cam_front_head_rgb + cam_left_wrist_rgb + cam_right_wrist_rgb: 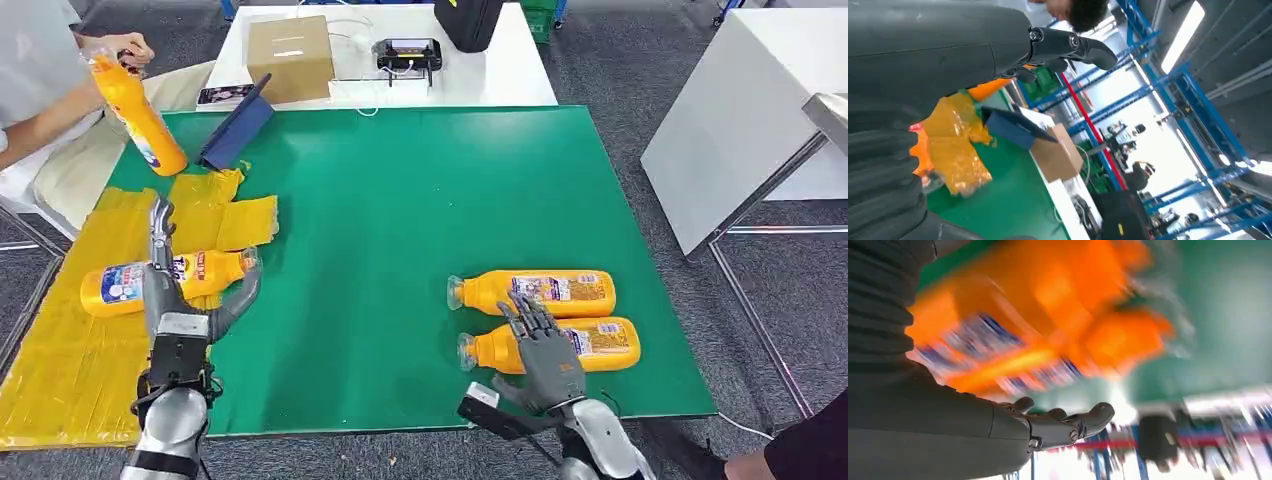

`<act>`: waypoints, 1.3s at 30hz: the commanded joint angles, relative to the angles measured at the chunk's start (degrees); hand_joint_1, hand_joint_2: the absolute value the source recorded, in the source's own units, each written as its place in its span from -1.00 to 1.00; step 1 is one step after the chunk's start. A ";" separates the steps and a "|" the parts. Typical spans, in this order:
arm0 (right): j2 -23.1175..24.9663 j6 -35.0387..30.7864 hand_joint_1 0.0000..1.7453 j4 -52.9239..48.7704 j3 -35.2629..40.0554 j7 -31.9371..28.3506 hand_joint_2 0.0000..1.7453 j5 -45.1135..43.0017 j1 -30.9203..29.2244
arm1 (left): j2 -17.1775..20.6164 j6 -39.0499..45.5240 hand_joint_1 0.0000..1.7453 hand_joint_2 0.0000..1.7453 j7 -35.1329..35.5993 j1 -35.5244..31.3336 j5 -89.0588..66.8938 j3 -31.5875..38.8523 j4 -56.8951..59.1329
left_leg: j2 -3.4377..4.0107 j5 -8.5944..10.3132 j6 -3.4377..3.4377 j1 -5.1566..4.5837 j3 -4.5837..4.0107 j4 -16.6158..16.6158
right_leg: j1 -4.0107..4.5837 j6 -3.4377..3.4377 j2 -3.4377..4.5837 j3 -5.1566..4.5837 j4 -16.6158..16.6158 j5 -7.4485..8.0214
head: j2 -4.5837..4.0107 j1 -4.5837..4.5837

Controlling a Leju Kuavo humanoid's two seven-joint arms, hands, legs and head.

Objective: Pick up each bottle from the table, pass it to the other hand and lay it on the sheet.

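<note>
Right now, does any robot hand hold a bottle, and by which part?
No. The left robot hand is open over the bottle on the sheet; the right robot hand hovers open above the nearer bottle.

Head view looks down from above; wrist views close, sharing green table [400,200].

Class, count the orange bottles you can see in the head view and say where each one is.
4. One lies on the yellow sheet by the left robot hand; two lie side by side on the green mat by the right robot hand; one stands at the far left corner.

Green table [400,230]: bottles [535,292], yellow sheet [60,360].
</note>
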 commanded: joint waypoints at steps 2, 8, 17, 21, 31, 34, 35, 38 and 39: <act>-4.52 2.11 -1.00 6.23 -1.51 0.29 1.00 -1.14 0.92 | 1.09 -1.90 -1.00 1.00 -0.37 0.76 2.39 -3.36 -1.58 | -0.13 -0.26 -0.14 0.16 0.54 0.03 | 0.09 -0.17 0.34 0.61 -0.07 -0.22 | 0.00 -0.02; -4.83 1.05 -1.00 6.08 -3.01 1.37 1.00 -1.43 1.99 | 0.88 -2.44 -1.00 1.00 -0.73 1.92 3.05 -4.63 -2.94 | -0.11 -0.13 -0.07 0.09 0.30 -0.01 | 0.05 -0.08 0.17 0.35 -0.08 -0.11 | 0.00 -0.02; -4.31 0.31 -1.00 9.01 -4.42 4.97 1.00 1.99 1.90 | 0.75 -2.17 -1.00 1.00 -0.93 2.54 3.77 -5.63 -3.46 | -0.17 -0.09 -0.08 0.09 0.31 -0.03 | 0.05 -0.09 0.10 0.37 -0.10 -0.10 | 0.00 -0.02; -3.42 -0.14 -1.00 12.55 -5.46 8.57 1.00 6.45 0.16 | 0.55 -1.79 -1.00 1.00 -0.69 2.53 3.76 -5.46 -2.99 | -0.06 -0.04 -0.05 0.07 0.25 -0.05 | 0.04 -0.06 0.13 0.28 -0.11 -0.02 | 0.00 -0.02; -2.51 -0.79 -1.00 11.97 -7.49 10.79 1.00 10.98 0.05 | 0.12 -1.28 -1.00 1.00 -0.41 3.12 4.37 -4.24 -3.20 | -0.10 -0.03 -0.05 0.08 0.49 -0.04 | 0.04 -0.08 0.13 0.46 -0.12 -0.02 | 0.00 -0.02; -2.51 -0.65 -1.00 10.67 -7.43 11.15 1.00 12.02 0.20 | 0.03 -1.23 -1.00 1.00 -0.45 3.39 4.43 -3.94 -3.45 | -0.15 -0.06 -0.05 0.10 0.59 -0.02 | 0.04 -0.10 0.15 0.59 -0.11 -0.05 | 0.00 0.00; -2.51 -0.65 -1.00 10.67 -7.43 11.15 1.00 12.02 0.20 | 0.03 -1.23 -1.00 1.00 -0.45 3.39 4.43 -3.94 -3.45 | -0.08 -0.02 -0.02 0.05 0.55 -0.04 | 0.00 -0.07 0.13 0.51 -0.09 -0.02 | 0.00 -0.02; -2.51 -0.65 -1.00 10.67 -7.43 11.15 1.00 12.02 0.20 | 0.03 -1.23 -1.00 1.00 -0.45 3.39 4.43 -3.94 -3.45 | -0.08 -0.02 -0.01 0.07 0.56 -0.02 | 0.02 -0.06 0.12 0.56 -0.10 -0.01 | 0.00 0.00; -2.61 -0.93 -1.00 9.73 -7.56 11.18 1.00 12.34 0.69 | -0.08 -1.08 -1.00 1.00 -0.44 3.49 4.43 -3.77 -3.54 | -0.12 -0.08 -0.05 0.11 0.65 -0.02 | 0.04 -0.11 0.22 0.67 -0.11 -0.06 | 0.00 -0.02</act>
